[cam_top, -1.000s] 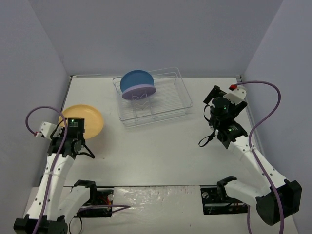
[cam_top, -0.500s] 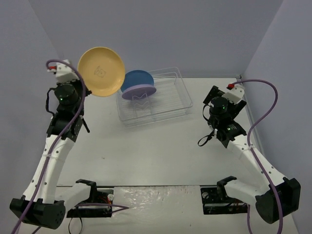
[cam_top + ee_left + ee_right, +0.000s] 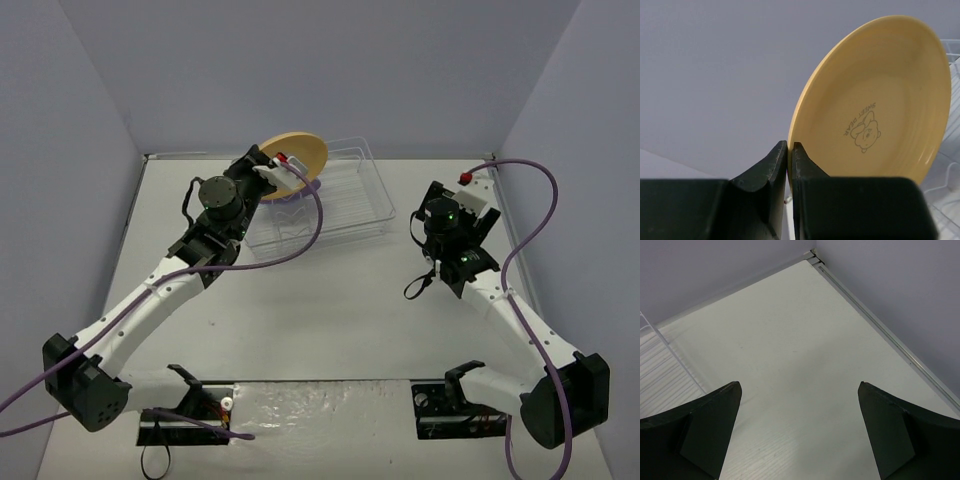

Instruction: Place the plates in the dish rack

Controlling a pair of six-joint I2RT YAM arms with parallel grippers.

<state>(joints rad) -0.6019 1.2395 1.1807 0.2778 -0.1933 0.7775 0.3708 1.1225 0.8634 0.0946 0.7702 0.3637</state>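
Observation:
My left gripper (image 3: pixel 275 170) is shut on the rim of the yellow-orange plate (image 3: pixel 300 157) and holds it tilted above the back left part of the wire dish rack (image 3: pixel 345 215). In the left wrist view the fingers (image 3: pixel 789 146) pinch the plate's edge (image 3: pixel 875 100), with the bear print facing the camera. A sliver of the lavender plate (image 3: pixel 304 189) shows under it in the rack. The blue plate is hidden behind the yellow one. My right gripper (image 3: pixel 436 200) is open and empty to the right of the rack, above bare table (image 3: pixel 799 385).
The rack's wires show at the right edge of the left wrist view (image 3: pixel 946 200) and at the left edge of the right wrist view (image 3: pixel 657 372). Walls enclose the table on three sides. A purple cable (image 3: pixel 535 215) loops off the right arm.
My left arm has carried the yellow plate from lower at the left, up and to the right over the rack. The right arm has barely moved.

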